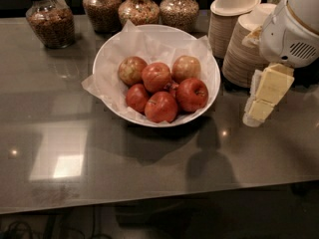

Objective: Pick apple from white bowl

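The white bowl (204, 59), lined with crumpled white paper, stands on the grey table at centre back and holds several apples. The red apple with an orange-yellow blush (156, 76) lies in the middle of the pile. Two paler yellowish apples (132, 69) lie behind it and darker red ones (192, 94) in front. My gripper (264, 97), cream-coloured under a white arm housing, hangs at the right, apart from the bowl's right rim and above the table. It holds nothing that I can see.
Two stacks of tan paper bowls with white lids (234, 21) stand right behind the gripper. Several glass jars of grains (50, 19) line the back edge. The table's front edge runs along the bottom of the view.
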Controlling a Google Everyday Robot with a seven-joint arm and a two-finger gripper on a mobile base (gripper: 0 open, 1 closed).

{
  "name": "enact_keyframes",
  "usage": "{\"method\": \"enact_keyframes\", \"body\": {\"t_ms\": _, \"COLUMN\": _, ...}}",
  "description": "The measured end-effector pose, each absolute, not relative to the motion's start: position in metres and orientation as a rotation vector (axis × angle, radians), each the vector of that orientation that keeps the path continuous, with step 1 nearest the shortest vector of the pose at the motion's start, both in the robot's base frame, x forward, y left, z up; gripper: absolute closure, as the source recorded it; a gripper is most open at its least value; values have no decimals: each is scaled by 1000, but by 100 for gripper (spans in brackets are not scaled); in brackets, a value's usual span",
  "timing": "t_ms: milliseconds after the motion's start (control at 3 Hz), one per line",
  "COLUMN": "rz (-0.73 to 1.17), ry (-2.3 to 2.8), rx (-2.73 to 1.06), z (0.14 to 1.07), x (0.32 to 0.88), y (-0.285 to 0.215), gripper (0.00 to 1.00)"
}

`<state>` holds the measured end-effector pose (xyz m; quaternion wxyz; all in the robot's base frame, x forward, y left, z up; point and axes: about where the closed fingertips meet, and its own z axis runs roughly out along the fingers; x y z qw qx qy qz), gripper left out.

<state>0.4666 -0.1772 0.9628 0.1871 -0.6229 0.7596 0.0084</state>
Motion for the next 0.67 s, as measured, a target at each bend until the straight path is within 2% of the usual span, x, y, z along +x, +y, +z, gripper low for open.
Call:
{"method": "enact_keyframes", "body": {"t_ms": 333, "rz": 47, "ry": 2112, "rx": -1710, "z": 960, "x": 472, "y": -172, "gripper": 0}}
{"method": "enact_keyframes", "body": {"t_ms": 667, "rz": 150, "ry": 2010, "rx": -1640, "z": 949, "x": 495, "y": -147, "gripper": 0}}
